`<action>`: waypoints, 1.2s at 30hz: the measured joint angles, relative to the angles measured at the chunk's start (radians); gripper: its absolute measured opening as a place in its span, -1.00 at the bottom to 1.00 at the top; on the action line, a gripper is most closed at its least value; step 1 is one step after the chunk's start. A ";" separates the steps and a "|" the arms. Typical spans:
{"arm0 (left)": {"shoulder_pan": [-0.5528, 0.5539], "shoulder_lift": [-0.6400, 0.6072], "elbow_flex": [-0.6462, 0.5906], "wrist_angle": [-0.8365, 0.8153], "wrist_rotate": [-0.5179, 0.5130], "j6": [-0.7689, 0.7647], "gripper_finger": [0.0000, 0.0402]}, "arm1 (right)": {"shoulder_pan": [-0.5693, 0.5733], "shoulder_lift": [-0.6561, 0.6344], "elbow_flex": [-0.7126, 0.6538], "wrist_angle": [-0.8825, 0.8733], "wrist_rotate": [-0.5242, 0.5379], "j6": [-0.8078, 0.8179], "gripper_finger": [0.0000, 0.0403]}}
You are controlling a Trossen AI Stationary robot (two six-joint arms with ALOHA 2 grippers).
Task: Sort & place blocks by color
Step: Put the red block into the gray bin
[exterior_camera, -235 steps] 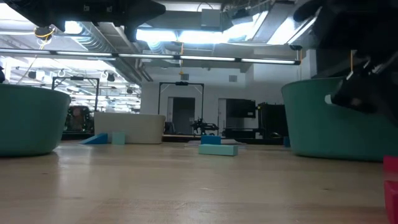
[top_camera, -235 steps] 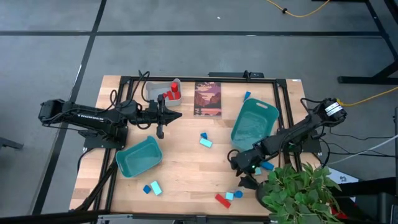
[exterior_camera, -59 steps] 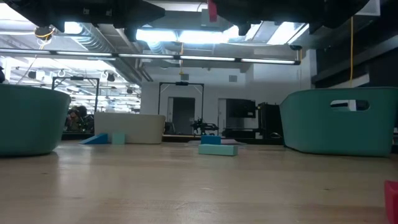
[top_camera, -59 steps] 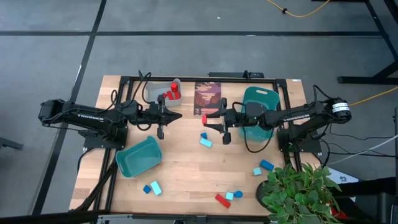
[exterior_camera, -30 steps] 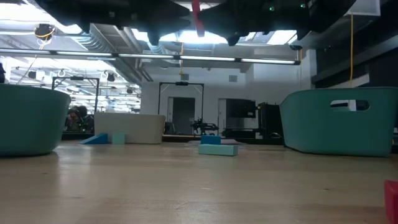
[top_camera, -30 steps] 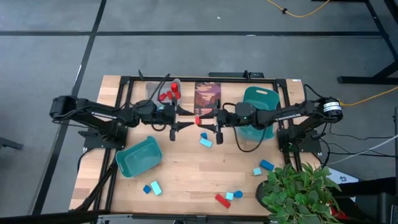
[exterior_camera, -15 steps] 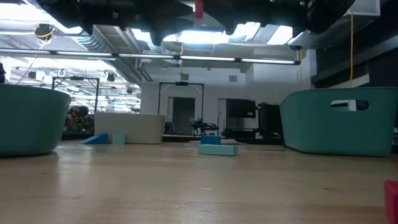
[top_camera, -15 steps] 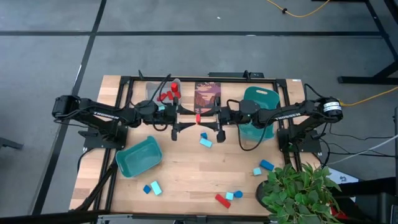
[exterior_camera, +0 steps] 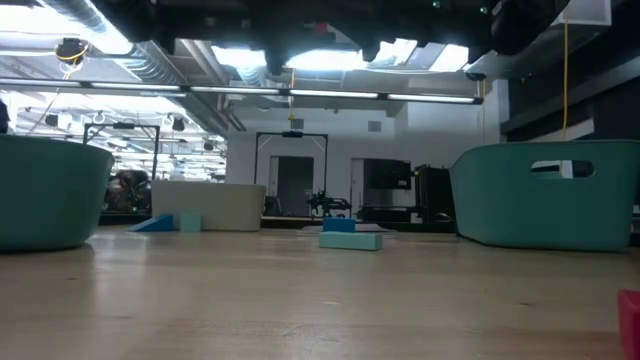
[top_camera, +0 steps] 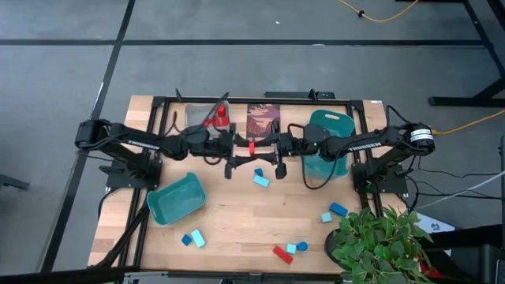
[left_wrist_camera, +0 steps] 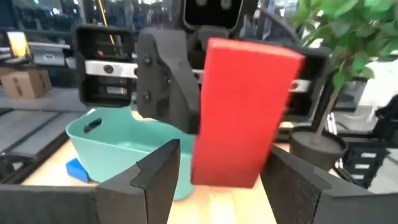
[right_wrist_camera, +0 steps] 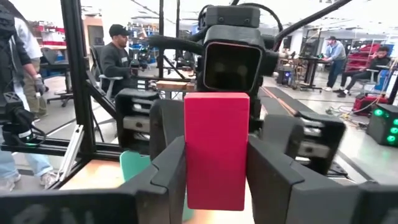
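Note:
A red block hangs above the table's middle, with my right gripper shut on it and reaching in level from the right. My left gripper faces it from the left, open. In the left wrist view its two fingers stand on either side of the block. In the right wrist view the block stands upright between my right gripper's fingers. Loose cyan and blue blocks lie on the wood below. My right gripper pinches the red block by two opposite faces between its two fingers. The fingers come in level from the table's right. The block stands upright, lifted clear of the table. My left gripper: I cannot tell whether its fingers touch the block.
A grey bin with red blocks stands at the far left, and a teal bin at the near left. Another teal bin is under my right arm. A picture card, scattered blocks and a plant are also there.
My left gripper has moved toward the table's right, up to the red block, and its fingers now stand around it. My right gripper has brought the block up from near the plant to the table's middle.

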 joint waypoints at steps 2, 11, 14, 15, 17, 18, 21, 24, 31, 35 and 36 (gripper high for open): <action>0.002 0.025 0.028 -0.010 -0.008 0.000 0.03 | 0.000 0.000 0.000 -0.001 -0.012 0.002 -0.33; 0.007 0.031 0.053 -0.044 0.010 0.035 0.01 | 0.000 -0.001 0.000 -0.008 -0.016 0.000 -0.33; 0.007 0.030 0.053 -0.044 0.006 0.027 -0.02 | 0.000 -0.001 0.000 -0.007 -0.015 -0.001 -0.33; 0.007 0.030 0.053 -0.044 0.006 0.026 -0.04 | 0.000 -0.001 0.000 -0.008 -0.015 -0.001 -0.33; 0.007 0.030 0.053 -0.044 0.006 0.025 -0.08 | 0.000 -0.001 0.000 -0.007 -0.015 -0.001 -0.33; 0.006 0.030 0.053 -0.045 0.006 0.022 -0.10 | 0.000 -0.001 0.000 -0.007 -0.015 -0.001 -0.33; 0.006 0.030 0.053 -0.046 0.006 0.018 -0.20 | 0.000 -0.001 0.000 -0.008 -0.012 -0.001 -0.33; 0.006 0.030 0.053 -0.047 0.007 0.011 -0.33 | -0.001 -0.001 0.000 -0.008 -0.011 0.003 -0.33; 0.006 0.030 0.053 -0.048 0.007 0.012 -0.39 | -0.001 -0.001 0.000 -0.009 -0.011 0.010 -0.33; 0.006 0.030 0.053 -0.049 0.007 0.010 -0.39 | 0.000 -0.001 0.000 -0.011 -0.012 0.008 -0.33; 0.006 0.030 0.053 -0.050 0.007 0.010 -0.39 | 0.000 -0.001 0.000 -0.013 -0.011 0.007 -0.33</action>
